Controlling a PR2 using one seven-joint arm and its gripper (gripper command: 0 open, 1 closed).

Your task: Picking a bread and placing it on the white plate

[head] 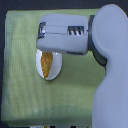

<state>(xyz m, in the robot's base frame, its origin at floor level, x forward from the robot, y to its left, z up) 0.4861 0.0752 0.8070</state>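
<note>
The bread (47, 63) is a golden-brown elongated pastry lying lengthwise on the white plate (56, 67), toward the plate's side at the exterior view's left. The plate sits on a green cloth, and its upper part is hidden under the arm. My gripper (42, 31) is the pale grey block reaching in from the exterior view's right, hovering over the plate's top edge. Its fingers point down toward the plate, hidden beneath the block, and from this view I cannot tell how the jaws stand or whether they touch the bread.
A light green cloth (20, 75) covers the table, with a dark surround along the top and the exterior view's left. The robot's large grey arm (111, 65) fills the exterior view's right side.
</note>
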